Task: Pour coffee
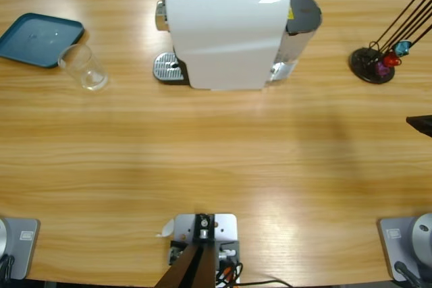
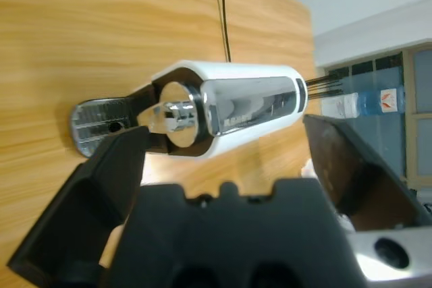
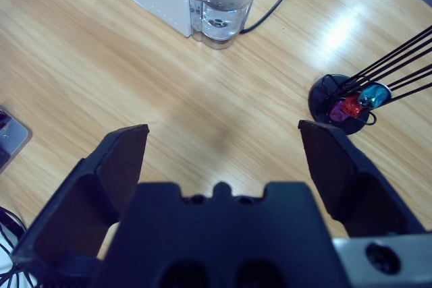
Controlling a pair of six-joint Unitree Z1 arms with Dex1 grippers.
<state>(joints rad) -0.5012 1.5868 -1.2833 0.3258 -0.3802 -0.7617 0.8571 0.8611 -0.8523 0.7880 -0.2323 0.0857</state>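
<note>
The white coffee machine (image 1: 226, 32) stands at the table's far middle, with its metal drip tray (image 1: 167, 69) at its left end. An empty-looking clear glass (image 1: 84, 67) stands to the left of it. The coffee is out of view. In the left wrist view my left gripper (image 2: 223, 133) is open with nothing in it, and looks at the machine's chrome spout (image 2: 177, 116) and drip tray (image 2: 98, 126). My right gripper (image 3: 223, 131) is open over bare wood, some way short of the machine's water tank (image 3: 223, 1).
A teal tray (image 1: 37, 38) lies at the far left behind the glass. A black capsule stand (image 1: 372, 64) with red, blue and purple capsules (image 3: 351, 104) is at the far right. A black piece of an arm (image 1: 420, 125) pokes in at the right edge.
</note>
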